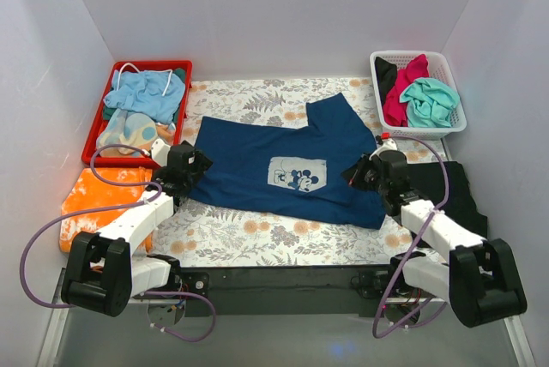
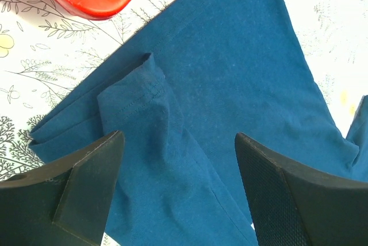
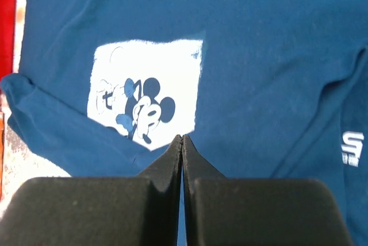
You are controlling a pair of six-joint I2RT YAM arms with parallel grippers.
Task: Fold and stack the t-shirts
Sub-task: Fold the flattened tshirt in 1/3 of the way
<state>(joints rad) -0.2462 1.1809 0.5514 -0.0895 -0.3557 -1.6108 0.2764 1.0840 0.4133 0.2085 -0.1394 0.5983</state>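
Your left arm [image 1: 129,225] and right arm [image 1: 437,225] match: white links, black joint housings and blocky black bases (the bulkiest parts). A purple cable [image 1: 23,268] loops along each. Your left hand [image 2: 178,142] and right hand [image 3: 182,138] end in matte black wedge fingers, and the left pads [image 2: 287,194] are finely stippled.

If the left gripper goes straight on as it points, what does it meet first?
Most likely the navy-blue cotton t-shirt, at the fold near its bottom hem, between the open fingers of the left gripper; depth unclear.
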